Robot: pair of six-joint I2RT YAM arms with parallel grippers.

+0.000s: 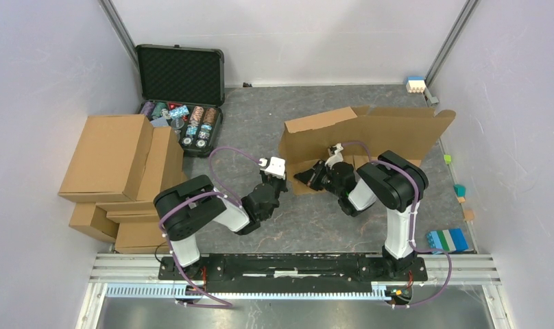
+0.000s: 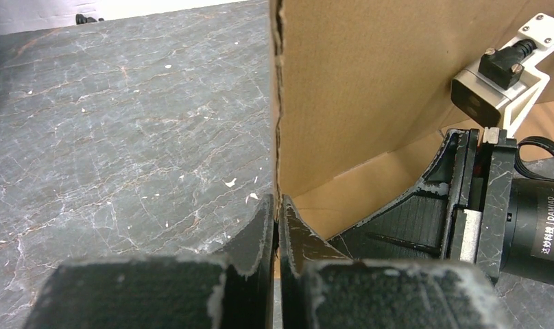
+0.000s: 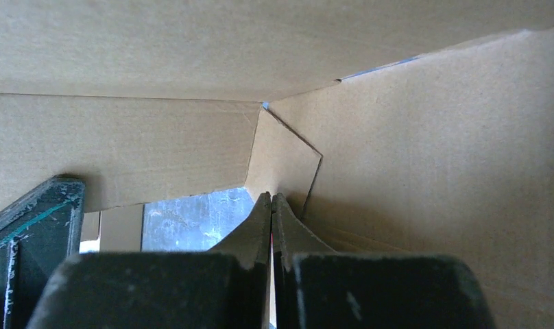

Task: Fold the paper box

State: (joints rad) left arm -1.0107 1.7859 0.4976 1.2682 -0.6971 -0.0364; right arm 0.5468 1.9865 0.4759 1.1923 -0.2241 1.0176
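The paper box (image 1: 370,133) is brown corrugated cardboard at the centre right of the table, with its back and left panels raised. My left gripper (image 1: 282,185) is at the box's near left corner. In the left wrist view its jaws (image 2: 278,205) are shut on the upright edge of the left panel (image 2: 370,82). My right gripper (image 1: 300,177) reaches inside the box from the right. In the right wrist view it (image 3: 271,200) is shut with nothing between the fingers. Its tips touch a small folded corner flap (image 3: 281,157).
A pile of ready-made brown cartons (image 1: 123,171) stands at the left. An open black case (image 1: 182,96) with poker chips is at the back left. Blue blocks (image 1: 447,240) and small coloured blocks (image 1: 459,190) lie along the right wall.
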